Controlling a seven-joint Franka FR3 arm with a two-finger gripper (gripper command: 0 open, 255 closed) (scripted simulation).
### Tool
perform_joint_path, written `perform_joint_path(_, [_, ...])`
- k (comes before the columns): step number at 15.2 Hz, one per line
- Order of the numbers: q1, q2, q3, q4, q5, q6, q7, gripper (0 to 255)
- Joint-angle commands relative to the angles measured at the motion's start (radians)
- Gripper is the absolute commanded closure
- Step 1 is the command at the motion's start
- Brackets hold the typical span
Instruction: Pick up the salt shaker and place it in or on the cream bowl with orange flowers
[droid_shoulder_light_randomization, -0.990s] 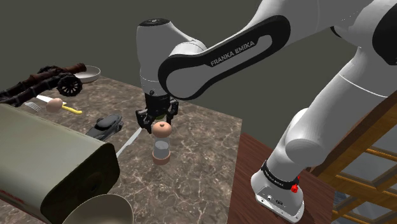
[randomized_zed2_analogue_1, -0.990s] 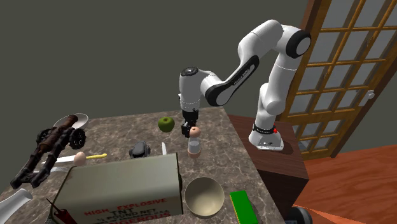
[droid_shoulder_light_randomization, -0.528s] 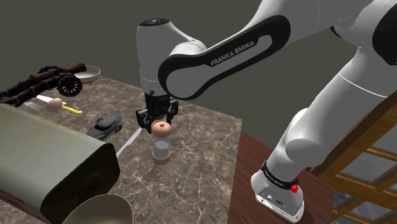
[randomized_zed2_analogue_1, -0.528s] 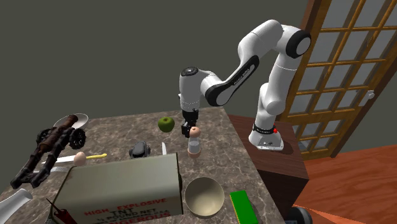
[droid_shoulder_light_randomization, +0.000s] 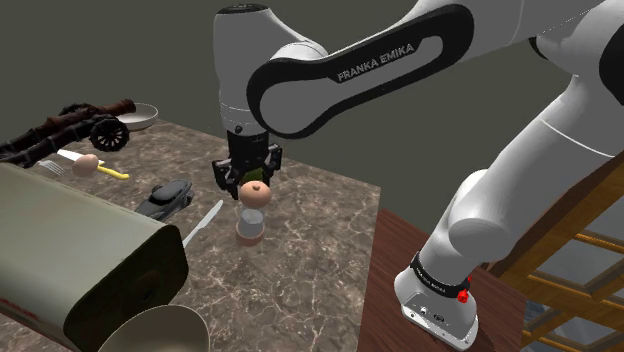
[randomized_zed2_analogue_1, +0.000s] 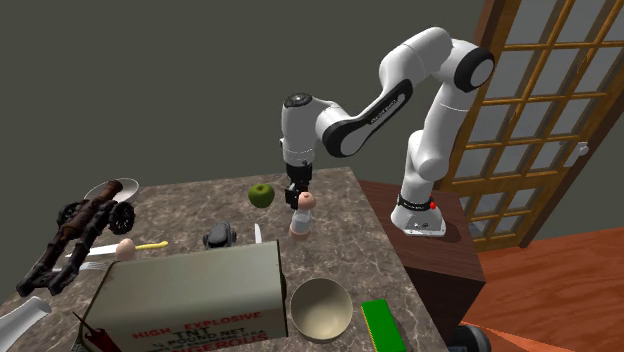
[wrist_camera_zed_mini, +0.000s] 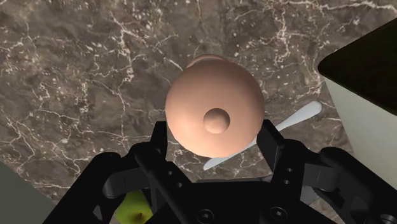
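The salt shaker (droid_shoulder_light_randomization: 251, 214) stands upright under the gripper (droid_shoulder_light_randomization: 246, 180), over the marble table (droid_shoulder_light_randomization: 300, 275), in the part of it nearer to the stand (droid_shoulder_light_randomization: 390, 320). It has a round pink cap with a small knob on the top, a greyish middle part and a pink foot; no label can be read on it. The two black fingers (wrist_camera_zed_mini: 270, 143) are closed on the cap, one pressing at each side, so the gripper is grasping the shaker. Whether the foot touches the marble or hangs just above it, I cannot tell.

On the white arm (droid_shoulder_light_randomization: 245, 70) above, the words "FRANKA EMIKA" are written in white on the dark cover. The other writing is on the big olive box (randomized_zed2_analogue_1: 190, 285) at the near end of the table in the second exterior view: red letters say "HIGH EXPLOSIVE" and under them "TNT" (the smaller lines below I cannot read).

The cream bowl (randomized_zed2_analogue_1: 320, 310) stands just beside this box, well apart from the shaker, and its inside looks plain cream. A white knife (droid_shoulder_light_randomization: 205, 222) lies near the shaker, with a small black object (droid_shoulder_light_randomization: 165, 196) next to it, and a green apple (randomized_zed2_analogue_1: 261, 194) sits just beyond the gripper in the second exterior view. Farther away lies a dark toy cannon (randomized_zed2_analogue_1: 85, 225), and a green flat thing (randomized_zed2_analogue_1: 380, 326) lies beside the bowl
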Motion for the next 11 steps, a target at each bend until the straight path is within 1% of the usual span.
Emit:
perform_joint_path(1, [0.000, -0.008, -0.003, 0.020, 0.004, -0.028, -0.006, 255])
perform_joint_path(11, [0.000, -0.050, -0.018, 0.119, 0.022, -0.163, -0.029, 255])
